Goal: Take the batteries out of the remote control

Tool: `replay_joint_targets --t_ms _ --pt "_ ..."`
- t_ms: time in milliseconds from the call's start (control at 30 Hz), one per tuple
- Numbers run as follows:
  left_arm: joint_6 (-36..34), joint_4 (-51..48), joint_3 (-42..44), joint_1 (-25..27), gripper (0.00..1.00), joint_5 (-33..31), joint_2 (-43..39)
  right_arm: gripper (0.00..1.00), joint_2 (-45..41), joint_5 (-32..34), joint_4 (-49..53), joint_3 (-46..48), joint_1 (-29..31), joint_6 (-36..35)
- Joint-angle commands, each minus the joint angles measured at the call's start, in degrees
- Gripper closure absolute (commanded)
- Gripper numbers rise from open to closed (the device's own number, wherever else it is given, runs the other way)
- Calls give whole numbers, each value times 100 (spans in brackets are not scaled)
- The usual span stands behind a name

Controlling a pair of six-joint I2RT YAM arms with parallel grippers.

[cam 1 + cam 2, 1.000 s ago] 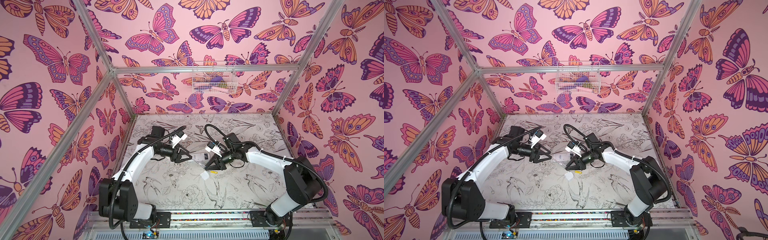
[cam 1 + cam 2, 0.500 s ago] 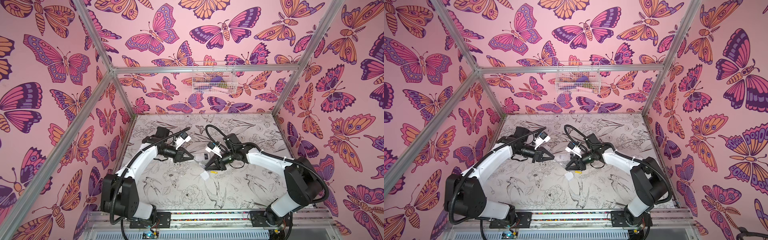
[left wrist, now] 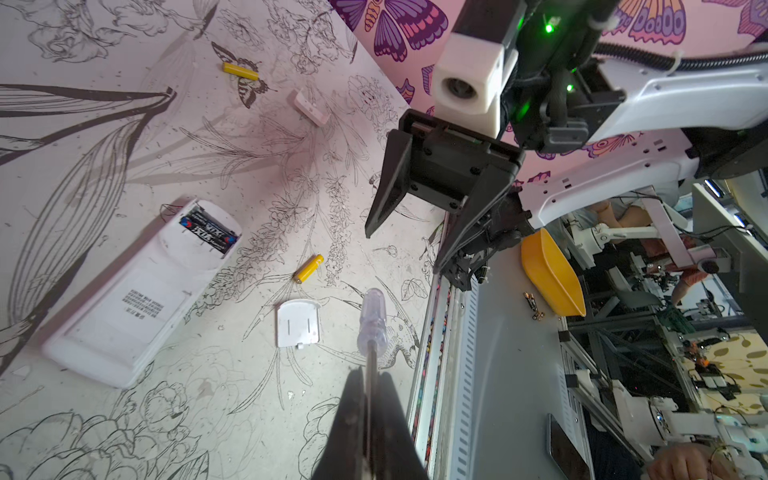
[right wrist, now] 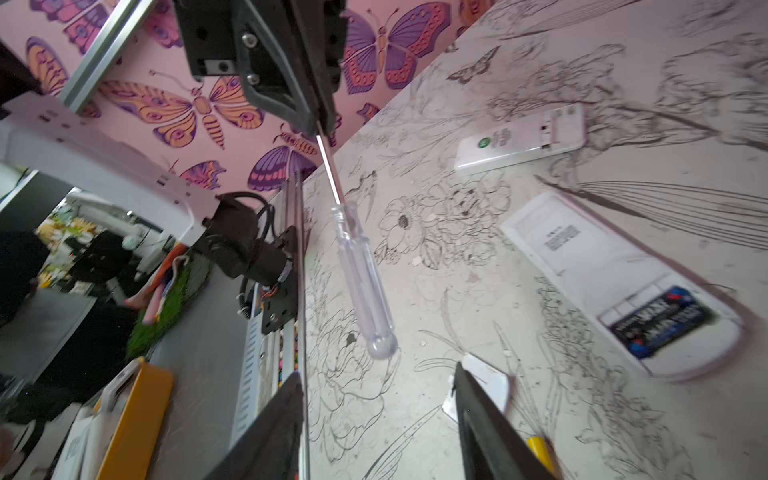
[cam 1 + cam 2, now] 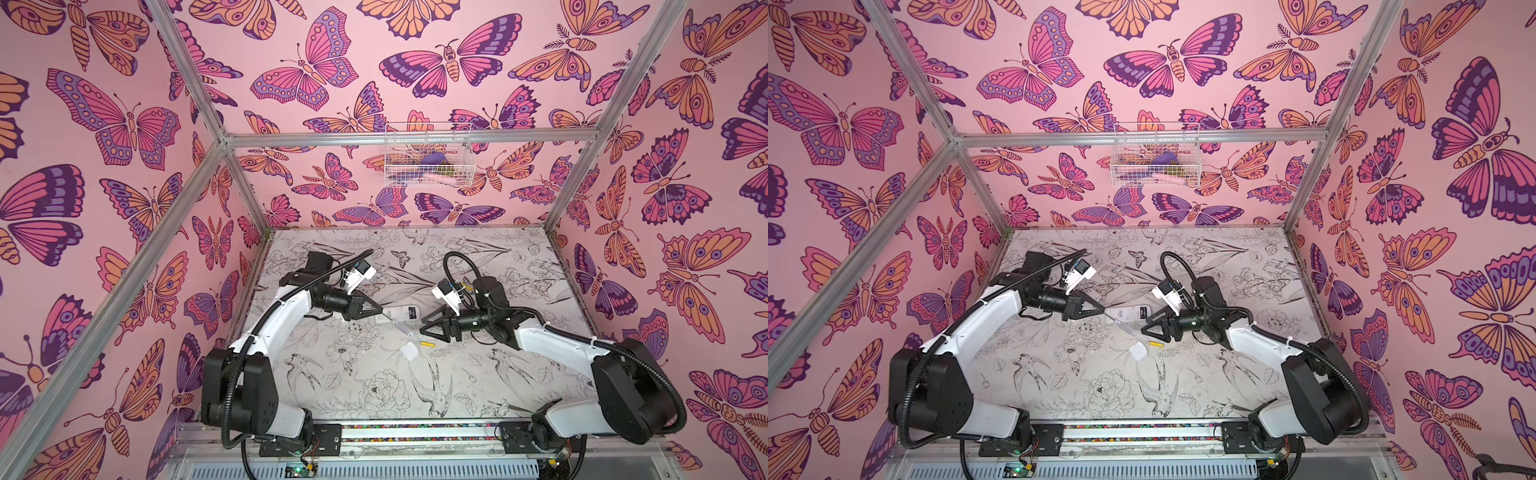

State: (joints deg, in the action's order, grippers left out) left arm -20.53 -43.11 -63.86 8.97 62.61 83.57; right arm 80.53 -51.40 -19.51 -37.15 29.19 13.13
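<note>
Gripping the screwdriver by its shaft in the clenched left pincer, right pincer released, empty. Next, likely: taking the screwdriver by its handle in the right pincer, before prying the black batteries from the remote, centre-left of the left wrist view.

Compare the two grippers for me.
The left gripper has its fingers pressed together; the right gripper has them spread apart. The left gripper clamps the screwdriver by its metal shaft; the right gripper holds nothing. Both are black, pointed, and face each other above the table.
</note>
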Motion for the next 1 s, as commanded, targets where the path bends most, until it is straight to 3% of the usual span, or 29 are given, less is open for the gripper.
replay_joint_targets --t_ms 0,100,333,467,600,767,967 --pt "922 757 147 -215 100 237 -180 40 -131 1209 -2002 353 -10 1416" --pt "1445 1151 243 -421 100 357 -224 44 53 2105 -2526 413 -3 2574" --pt "3127 2773 801 -894 100 597 -429 44 633 2517 -3915 326 462 3603" --pt "4136 3843 1142 -1029 100 749 -515 41 1182 2686 -4597 155 526 4674" --pt "4386 4333 1384 -1012 100 874 -541 41 1756 2372 -5225 -147 526 5606" --pt "4336 4383 1411 -899 100 933 -555 42 2105 1707 -5732 -505 636 5836" --pt "4932 4875 1431 -850 100 911 -416 45 2422 1261 -6235 -917 678 6424"
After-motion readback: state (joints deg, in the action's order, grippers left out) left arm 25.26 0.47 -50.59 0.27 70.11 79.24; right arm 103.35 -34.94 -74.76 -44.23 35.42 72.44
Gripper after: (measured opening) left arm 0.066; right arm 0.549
